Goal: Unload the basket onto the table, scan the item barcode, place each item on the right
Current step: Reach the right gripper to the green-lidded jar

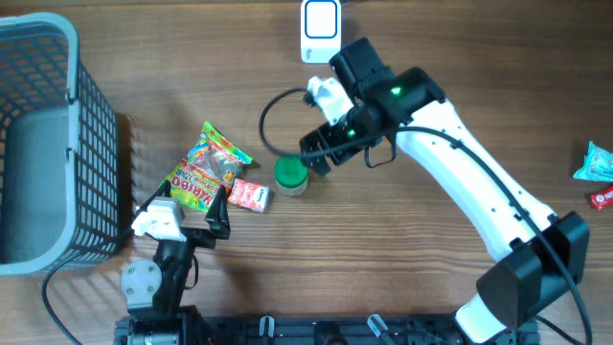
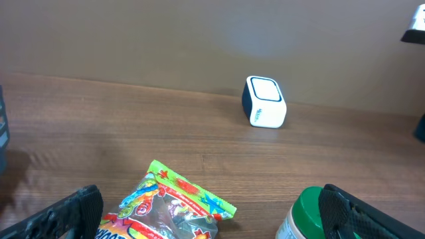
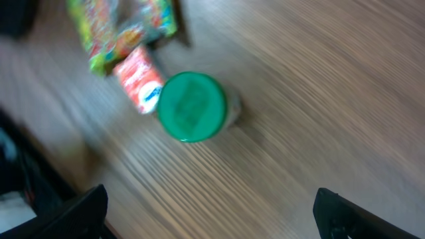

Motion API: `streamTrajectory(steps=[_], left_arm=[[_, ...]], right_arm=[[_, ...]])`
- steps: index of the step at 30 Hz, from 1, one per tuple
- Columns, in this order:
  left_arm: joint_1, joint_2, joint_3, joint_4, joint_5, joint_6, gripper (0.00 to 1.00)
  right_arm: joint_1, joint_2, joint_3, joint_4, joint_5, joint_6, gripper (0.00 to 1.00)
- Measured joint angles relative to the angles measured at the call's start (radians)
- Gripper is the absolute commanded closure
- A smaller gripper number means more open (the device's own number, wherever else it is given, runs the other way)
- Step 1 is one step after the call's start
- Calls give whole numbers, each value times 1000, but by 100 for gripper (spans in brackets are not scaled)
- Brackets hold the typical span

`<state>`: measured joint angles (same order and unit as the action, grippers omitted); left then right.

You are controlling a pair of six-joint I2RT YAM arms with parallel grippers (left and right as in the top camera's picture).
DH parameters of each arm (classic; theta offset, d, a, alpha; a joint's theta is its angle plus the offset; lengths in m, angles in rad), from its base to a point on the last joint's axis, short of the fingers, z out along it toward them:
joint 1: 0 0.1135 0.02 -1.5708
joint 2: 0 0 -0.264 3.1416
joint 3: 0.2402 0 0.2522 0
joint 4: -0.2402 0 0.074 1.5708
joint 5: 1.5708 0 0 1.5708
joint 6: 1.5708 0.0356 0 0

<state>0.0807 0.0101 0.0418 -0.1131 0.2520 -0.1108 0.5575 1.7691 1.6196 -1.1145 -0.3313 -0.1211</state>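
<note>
Nearest the robot's base, the left gripper (image 1: 182,203) stands spread wide with nothing between its black fingers (image 2: 66,216), poised over the near end of a bright gummy-candy bag (image 1: 209,165) that lies flat on the wooden table (image 1: 383,278). Just beside the bag's right corner lies a small red-and-white packet (image 1: 249,195), and just right of that stands a green-lidded jar (image 1: 291,173) — upright, lid on, so its contents cannot be seen. The jar sits near the middle of the table, well short of the scanner. The right gripper (image 1: 314,156) hangs close above and to the right of the jar, its jaws wide apart and holding nothing; in the right wrist view the jar's round lid shows ahead of the two fingertips, though that view is blurred. A black cable (image 1: 271,120) loops in the air behind the jar. At the left edge stands a grey mesh basket (image 1: 101,172), open at the top, with only its plain grey floor showing inside. Far to the right, well apart from the rest, lie a light blue wrapper (image 1: 596,161) and a small red item (image 1: 603,197) at the frame's edge. Farthest away, at the back of the table, sits the white barcode scanner (image 1: 320,29) with its dark-rimmed face — it stands alone, touching none of the goods.
</note>
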Motion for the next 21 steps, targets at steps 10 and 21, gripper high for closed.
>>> streamTrajectory(steps=[10,21], left_arm=[[0,0,0,0,0,0,0],[0,0,0,0,0,0,0]], right_arm=[[107,150,-45,90,69,-249,0],[154,237,-45,198,131,-290,0]])
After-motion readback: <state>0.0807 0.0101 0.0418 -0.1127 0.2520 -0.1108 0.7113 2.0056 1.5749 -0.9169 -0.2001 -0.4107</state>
